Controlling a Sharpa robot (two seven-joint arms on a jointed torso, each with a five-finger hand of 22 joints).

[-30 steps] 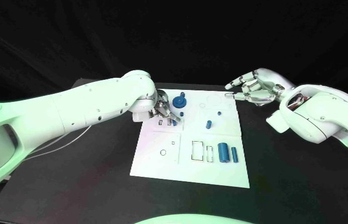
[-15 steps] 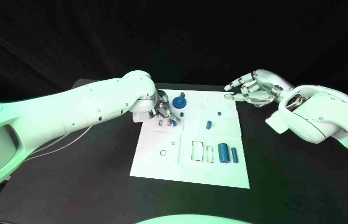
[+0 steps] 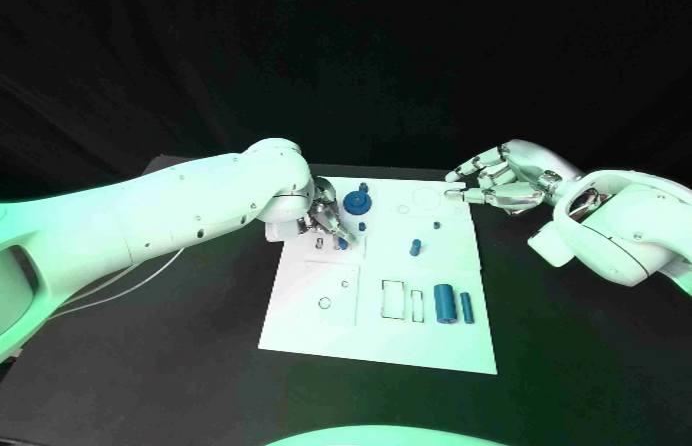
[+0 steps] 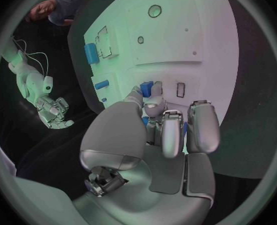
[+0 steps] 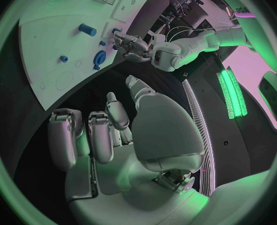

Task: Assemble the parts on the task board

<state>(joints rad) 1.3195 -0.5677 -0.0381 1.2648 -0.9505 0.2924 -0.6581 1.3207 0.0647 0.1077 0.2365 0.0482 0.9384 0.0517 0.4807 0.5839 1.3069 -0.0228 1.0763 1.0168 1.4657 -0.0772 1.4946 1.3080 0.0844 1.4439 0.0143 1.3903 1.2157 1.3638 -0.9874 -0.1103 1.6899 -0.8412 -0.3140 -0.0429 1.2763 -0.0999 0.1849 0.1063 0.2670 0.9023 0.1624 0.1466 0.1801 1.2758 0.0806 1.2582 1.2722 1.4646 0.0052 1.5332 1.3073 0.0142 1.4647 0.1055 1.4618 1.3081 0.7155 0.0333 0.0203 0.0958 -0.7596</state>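
No text, label, brand or number can be read for certain on the task board (image 3: 378, 341) or either arm.

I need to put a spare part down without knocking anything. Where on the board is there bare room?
The task board's near strip, below the two blue cylinders and the rectangular slots, is bare. So is the near-left patch beside the small ring. The far-left part is crowded: the left hand sits by the blue disc. The right hand hovers off the far-right corner.
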